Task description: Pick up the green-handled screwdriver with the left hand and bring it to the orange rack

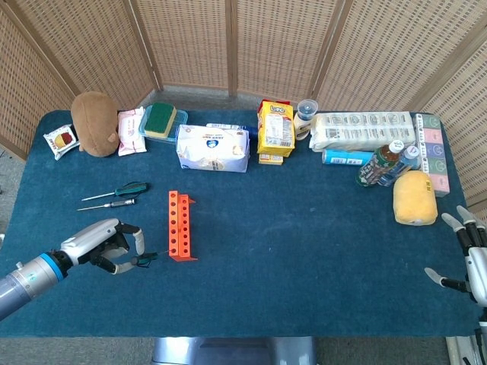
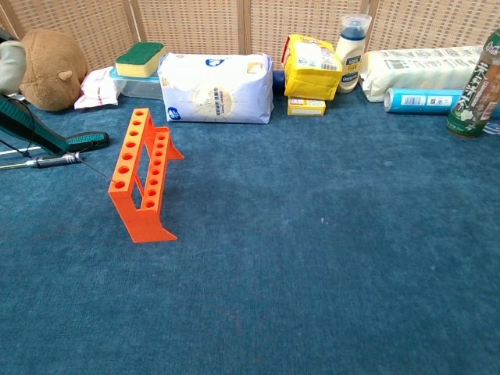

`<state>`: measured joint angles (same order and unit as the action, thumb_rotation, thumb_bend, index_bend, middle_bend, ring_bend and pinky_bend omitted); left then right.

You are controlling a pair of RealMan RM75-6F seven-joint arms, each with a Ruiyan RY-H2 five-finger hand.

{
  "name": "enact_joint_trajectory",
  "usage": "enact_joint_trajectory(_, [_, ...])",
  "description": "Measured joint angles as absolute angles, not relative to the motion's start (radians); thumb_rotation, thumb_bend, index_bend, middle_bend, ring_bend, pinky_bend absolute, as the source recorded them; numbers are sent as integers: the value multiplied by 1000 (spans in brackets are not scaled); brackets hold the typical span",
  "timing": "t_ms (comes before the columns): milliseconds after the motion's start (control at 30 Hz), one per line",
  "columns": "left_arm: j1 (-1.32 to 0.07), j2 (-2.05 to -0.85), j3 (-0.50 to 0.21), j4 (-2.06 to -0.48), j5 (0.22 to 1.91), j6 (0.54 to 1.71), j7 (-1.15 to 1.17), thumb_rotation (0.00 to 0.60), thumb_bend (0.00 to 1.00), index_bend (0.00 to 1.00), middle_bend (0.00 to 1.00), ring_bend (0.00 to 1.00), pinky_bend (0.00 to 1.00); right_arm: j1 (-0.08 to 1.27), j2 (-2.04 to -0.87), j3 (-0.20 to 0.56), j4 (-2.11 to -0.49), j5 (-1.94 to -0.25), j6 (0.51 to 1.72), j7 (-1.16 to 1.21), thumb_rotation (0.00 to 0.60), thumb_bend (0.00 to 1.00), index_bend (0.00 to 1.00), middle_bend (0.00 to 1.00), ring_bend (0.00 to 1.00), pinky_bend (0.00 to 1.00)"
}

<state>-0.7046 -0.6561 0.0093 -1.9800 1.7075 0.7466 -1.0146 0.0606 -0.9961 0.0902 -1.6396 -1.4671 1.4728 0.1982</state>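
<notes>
The left hand [image 1: 106,245] sits at the lower left of the head view, fingers curled around a green-handled screwdriver [image 1: 143,258] whose handle pokes out toward the right. From it a thin shaft runs on to the near end of the orange rack [image 1: 179,225], just left of centre. In the chest view the handle comes in as a dark green bar at the upper left edge, and the fine shaft slants down to a tip [image 2: 110,181] that lies at, or just beside, the near top edge of the rack; whether it touches cannot be told.

So the pick-up looks done and the carry is nearly finished: this is the last stretch of bringing the tool to the rack. The next move likely calls for a small, steady nudge and a firm hold, since the shaft is thin and could push the light rack if driven in sideways.

Two other screwdrivers [image 1: 116,196] lie on the blue table [image 1: 304,251] above the hand, well apart from it.

The right hand [image 1: 472,262], at the lower right edge of the head view, has its fingers spread and holds nothing.
</notes>
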Motion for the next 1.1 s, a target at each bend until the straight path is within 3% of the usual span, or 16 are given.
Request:
enact_joint_trajectory(767, [-731, -704, 6, -1975, 1606, 706, -920, 600, 375, 577, 1000, 997, 1000, 60, -994, 91, -1641, -1466, 1473, 202, 600, 0, 115, 0, 0, 0])
enact_joint_trajectory(833, [-732, -708, 3, -1977, 1592, 701, -903, 600, 375, 543, 1000, 997, 1000, 60, -994, 91, -1640, -1466, 1473, 203, 600, 0, 114, 0, 0, 0])
enact_joint_trajectory(967, [-733, -715, -5, -1986, 1558, 694, -867, 600, 375, 372, 1000, 997, 1000, 60, -992, 92, -1639, -1465, 1473, 206, 600, 0, 114, 0, 0, 0])
enact_joint_trajectory(1100, [-731, -718, -14, -1996, 1531, 694, -834, 600, 376, 289, 1000, 997, 1000, 59, -991, 92, -1638, -1465, 1474, 210, 600, 0, 114, 0, 0, 0])
